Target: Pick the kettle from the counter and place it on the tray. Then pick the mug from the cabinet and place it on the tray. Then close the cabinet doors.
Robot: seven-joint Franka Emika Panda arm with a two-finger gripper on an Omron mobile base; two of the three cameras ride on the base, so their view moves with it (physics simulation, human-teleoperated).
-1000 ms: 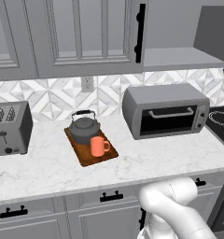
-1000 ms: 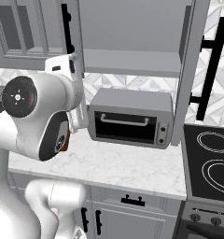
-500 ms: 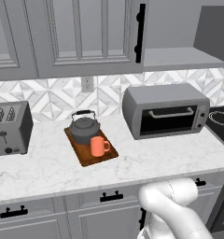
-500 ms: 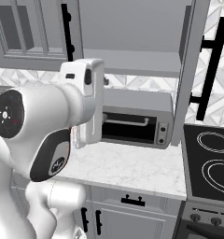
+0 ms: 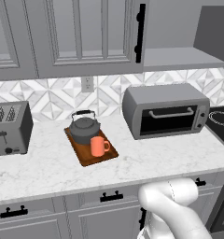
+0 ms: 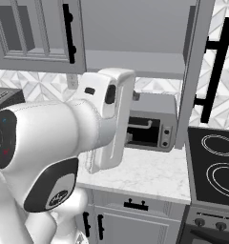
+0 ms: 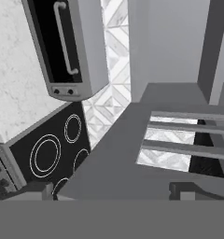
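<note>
Now kettle (image 5: 84, 130), mug (image 5: 98, 146) on tray (image 5: 110, 152).

The counter (image 5: 132, 163) is white marble-look stone. On it, at the left, stands a toaster (image 5: 9, 128). Near the middle lies the tray (image 5: 83, 154), just right of the toaster. At the right, against the far wall, sits a toaster oven (image 5: 165, 109).

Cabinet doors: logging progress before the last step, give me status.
Kettle and mug on tray. Right cabinet door open, shelf bare. Gripper state unclear. Toaster oven below the opening.
</note>
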